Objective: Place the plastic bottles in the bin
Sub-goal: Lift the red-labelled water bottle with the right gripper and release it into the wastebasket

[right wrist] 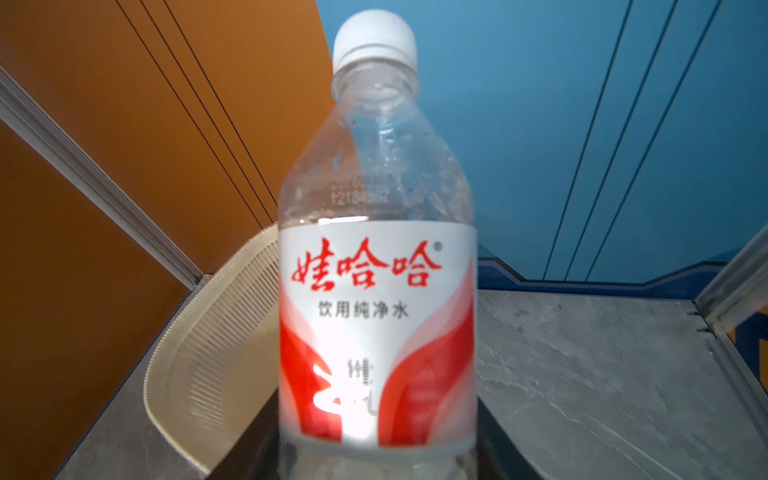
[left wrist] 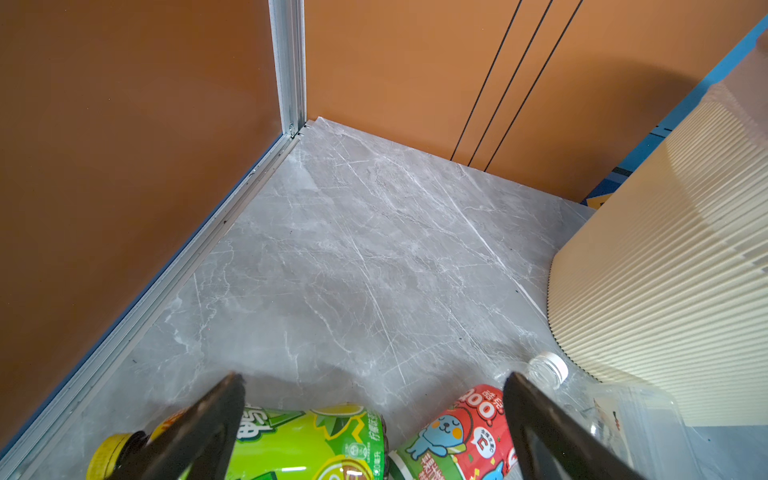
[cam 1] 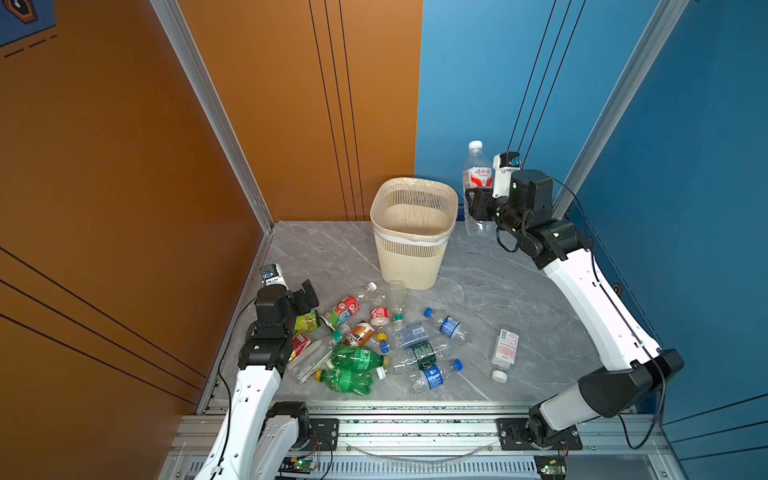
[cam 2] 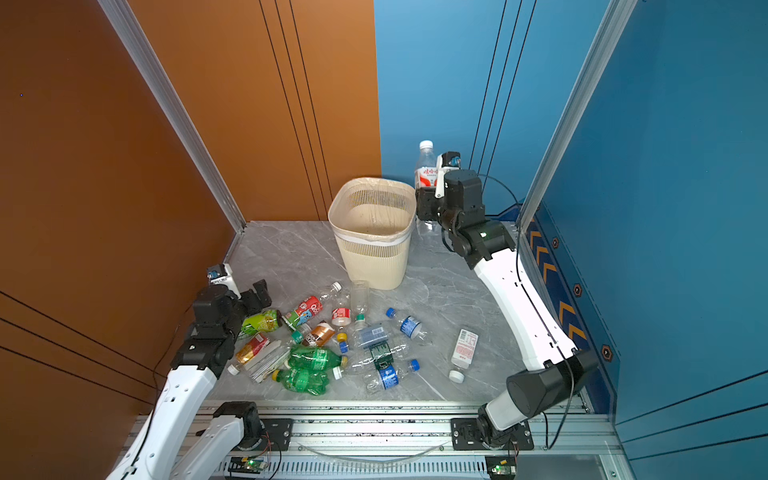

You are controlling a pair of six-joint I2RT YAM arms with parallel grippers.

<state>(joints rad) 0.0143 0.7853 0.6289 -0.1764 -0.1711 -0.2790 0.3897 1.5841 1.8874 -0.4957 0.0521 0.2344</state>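
The cream slatted bin [cam 1: 411,266] [cam 2: 372,264] stands at the back of the grey table. Just right of its rim, my right gripper [cam 1: 478,204] [cam 2: 426,204] [right wrist: 376,455] is shut on an upright clear bottle [cam 1: 477,176] [right wrist: 376,291] with a white cap and a red-and-white label, held off the table. Several plastic bottles [cam 1: 374,345] [cam 2: 328,347] lie in a heap in front of the bin. My left gripper [cam 1: 306,296] [cam 2: 260,294] [left wrist: 372,376] hangs open over the heap's left edge, above a yellow-green labelled bottle [left wrist: 299,444] and a red labelled one [left wrist: 461,432].
One clear bottle with a red-and-white label [cam 1: 505,351] lies apart at the right. An orange wall [cam 1: 124,187] runs along the table's left side, with blue panels [cam 1: 685,166] behind and to the right. An aluminium rail [cam 1: 415,428] carrying both arm bases crosses the front.
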